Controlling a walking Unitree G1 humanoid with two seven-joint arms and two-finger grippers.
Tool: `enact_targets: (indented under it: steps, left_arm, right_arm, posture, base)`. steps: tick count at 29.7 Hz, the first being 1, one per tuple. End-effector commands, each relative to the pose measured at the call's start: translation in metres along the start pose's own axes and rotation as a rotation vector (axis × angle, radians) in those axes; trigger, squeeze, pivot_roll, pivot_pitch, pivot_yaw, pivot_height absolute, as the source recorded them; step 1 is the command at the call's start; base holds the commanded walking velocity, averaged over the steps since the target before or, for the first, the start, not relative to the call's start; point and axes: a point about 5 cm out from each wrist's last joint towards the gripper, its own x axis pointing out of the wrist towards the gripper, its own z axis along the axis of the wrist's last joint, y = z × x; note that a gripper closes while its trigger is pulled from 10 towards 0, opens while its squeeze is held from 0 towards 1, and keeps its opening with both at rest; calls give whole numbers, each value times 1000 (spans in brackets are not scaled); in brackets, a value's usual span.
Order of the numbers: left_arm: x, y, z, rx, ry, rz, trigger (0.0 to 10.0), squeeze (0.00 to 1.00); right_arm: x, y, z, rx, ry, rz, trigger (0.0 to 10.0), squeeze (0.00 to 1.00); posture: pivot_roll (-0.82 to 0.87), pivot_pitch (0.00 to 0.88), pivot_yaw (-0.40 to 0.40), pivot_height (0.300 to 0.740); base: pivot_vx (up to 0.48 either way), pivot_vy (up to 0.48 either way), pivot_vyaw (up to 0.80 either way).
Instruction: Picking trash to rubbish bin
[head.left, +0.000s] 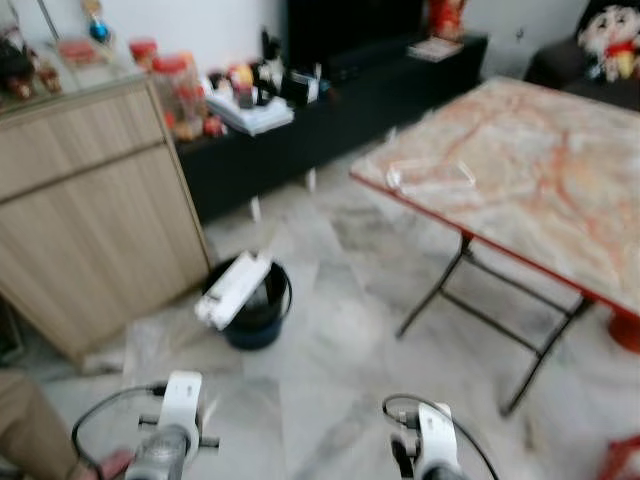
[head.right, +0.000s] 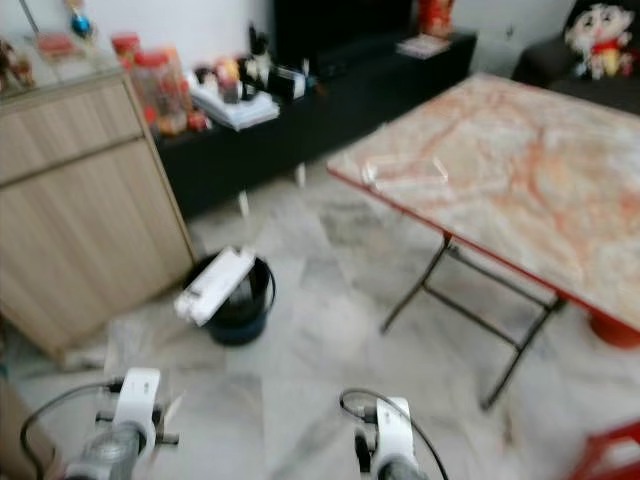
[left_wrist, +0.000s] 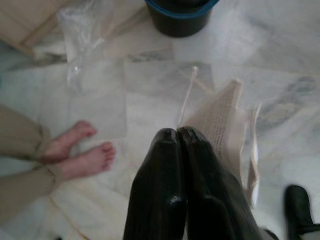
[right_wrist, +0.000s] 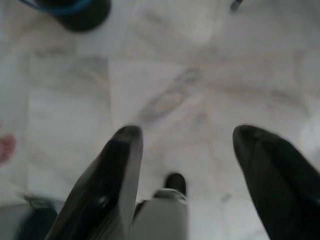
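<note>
At the far left stands a light wooden cabinet (head.left: 90, 210) with jars and small items on top. A person's bare feet (left_wrist: 80, 150) and tan trouser leg show on the marble floor (head.left: 330, 350) at the near left. Beside them the left end effector (left_wrist: 177, 137) hangs low over the floor, its two black fingers pressed together on a piece of paper trash (left_wrist: 222, 120) with printed lines, which sticks out past the fingertips. A crumpled clear plastic bag (left_wrist: 75, 35) lies on the floor by the cabinet's foot. Just right of the cabinet sits the dark rubbish bin (head.left: 255, 310) with a blue rim, and a white flat box (head.left: 232, 288) leans tilted across its mouth. Nearer, the right end effector (right_wrist: 187, 140) hovers over bare floor with its fingers spread wide, holding nothing. On the right, a folding tabletop (head.left: 540, 170) with a marbled orange pattern carries a clear plastic piece (head.left: 430, 175) near its left edge.
</note>
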Motion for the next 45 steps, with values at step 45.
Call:
enact_targets:
  steps: [45]
  left_arm:
    - [-1,13,-2,16,14,36,10000,0]
  right_arm:
    - [1,5,5,26,-16,-1,10000,0]
  posture:
    - [35,18,1,740]
  base:
    - [404,0,154]
